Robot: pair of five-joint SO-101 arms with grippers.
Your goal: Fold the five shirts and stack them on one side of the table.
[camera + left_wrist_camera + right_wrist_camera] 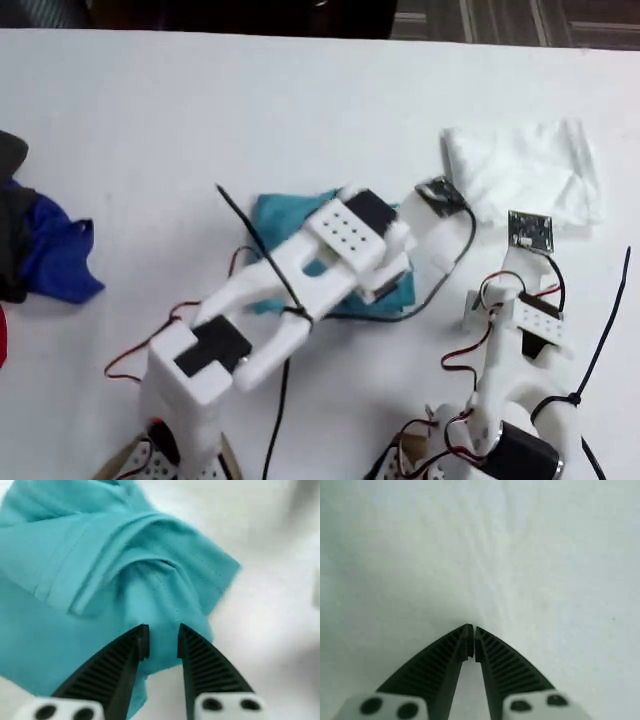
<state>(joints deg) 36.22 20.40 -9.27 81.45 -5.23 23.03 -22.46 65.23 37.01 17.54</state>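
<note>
Left pincer hangs released above the teal shirt. Right pincer is clenched, empty, beside that shirt, near a white shirt.

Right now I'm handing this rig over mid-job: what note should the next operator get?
Left gripper: open, over the teal shirt, which lies creased and part-folded in the middle of the table.
Right gripper: shut, empty, by the near edge of the white shirt, which looks folded at the far right in the high view.
Blue shirt and dark garment: heaped unfolded at the left edge.
Done: white, seemingly. Left: finish teal, fold the heap, stack everything on one side.
</note>
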